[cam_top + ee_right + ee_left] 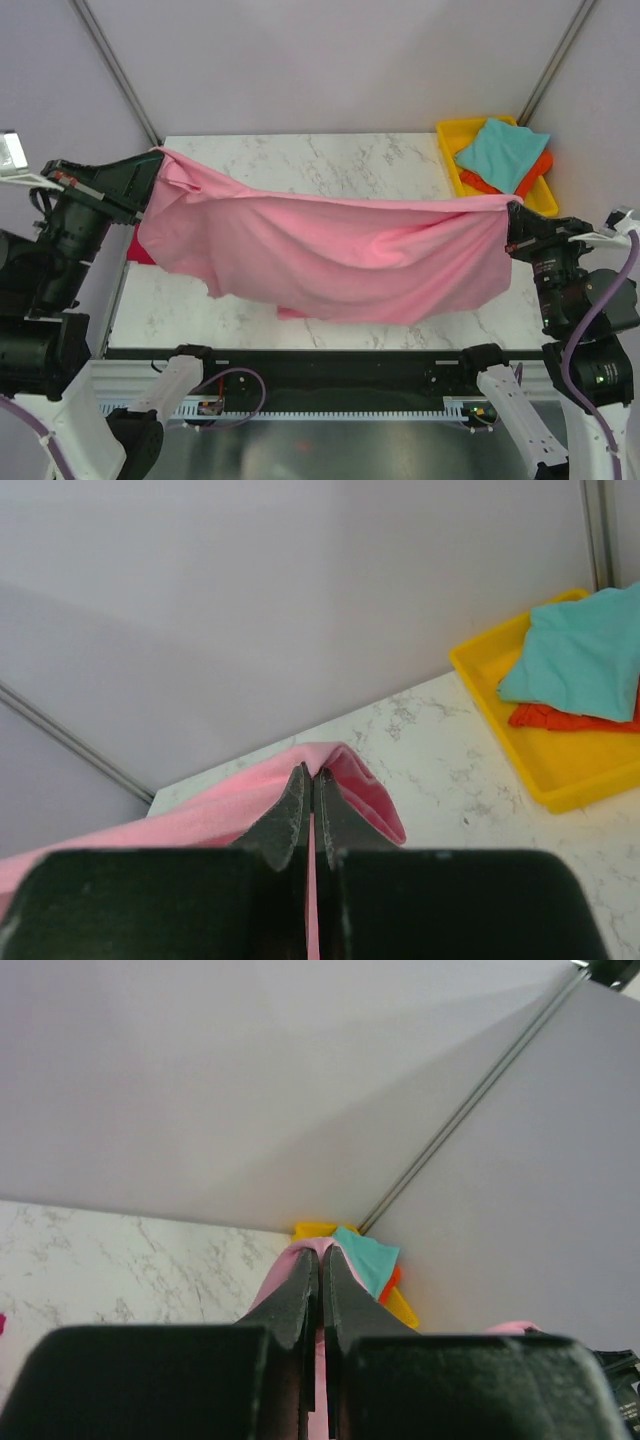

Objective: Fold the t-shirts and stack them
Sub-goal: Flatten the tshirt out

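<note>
Top external view: clamped shut on the pink t-shirt (330, 255) with left gripper (155, 158) and right gripper (510, 218), one at each side of the table (330, 165). Stretched wide above the table, probably to flatten it for folding. Peeking out at the table's left edge, a red t-shirt (141, 253). Waiting at the table's far right corner, a yellow tray (447, 150) with a teal t-shirt (500, 150) piled on an orange t-shirt (537, 170).

Yellow plastic tray (452, 134) at far right corner, white marble table (300, 165)
</note>
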Motion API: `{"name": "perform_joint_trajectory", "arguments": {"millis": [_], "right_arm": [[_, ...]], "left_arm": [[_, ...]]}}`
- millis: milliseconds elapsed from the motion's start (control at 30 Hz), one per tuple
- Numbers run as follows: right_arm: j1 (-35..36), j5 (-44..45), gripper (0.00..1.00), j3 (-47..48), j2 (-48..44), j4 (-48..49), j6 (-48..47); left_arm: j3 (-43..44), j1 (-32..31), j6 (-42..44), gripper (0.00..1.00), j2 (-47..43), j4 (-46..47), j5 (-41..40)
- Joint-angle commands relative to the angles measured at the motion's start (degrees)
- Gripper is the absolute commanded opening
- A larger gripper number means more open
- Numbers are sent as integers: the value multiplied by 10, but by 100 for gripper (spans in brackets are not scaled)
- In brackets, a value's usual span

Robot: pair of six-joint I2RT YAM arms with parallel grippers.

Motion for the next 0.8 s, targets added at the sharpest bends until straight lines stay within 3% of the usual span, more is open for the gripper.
{"name": "perform_joint_trajectory", "arguments": {"millis": [0, 200, 233, 333, 367, 433, 467, 500, 533, 567, 600, 667, 767], "right_arm": [[0, 45, 1, -40, 13, -26, 12], [0, 72, 0, -137, 129, 107, 76], [-1, 84, 0, -138, 159, 129, 95], [-1, 122, 0, -100, 303, 196, 124], [0, 131, 0, -83, 341, 208, 128], [-5, 169, 1, -33, 447, 229, 144], [-9, 168, 5, -21, 477, 276, 150], [-17, 154, 39, -15, 531, 298, 153], [-21, 144, 66, -8, 556, 311, 157], [-25, 134, 84, 8, 578, 335, 163], [-28, 112, 97, 19, 612, 338, 160], [-28, 97, 97, 38, 633, 349, 147], [-27, 83, 92, 37, 642, 355, 145]], "left_arm": [[-38, 3, -1, 2, 71, -10, 11], [-102, 3, -48, 2, 201, 94, -16], [-96, 3, -59, 2, 271, 109, -21], [-20, 2, -95, 2, 401, 166, -19], [46, 2, -102, 2, 498, 177, -19], [138, 2, -89, 2, 594, 187, -25], [234, 3, -70, 5, 697, 189, -29], [281, 4, -60, 20, 741, 189, -31], [318, 5, -57, 80, 784, 192, -32], [355, 6, -59, 99, 813, 199, -29], [359, 12, -66, 100, 849, 209, -9], [313, 12, -64, 100, 854, 263, 7], [248, 12, -49, 100, 827, 274, -22]]}}
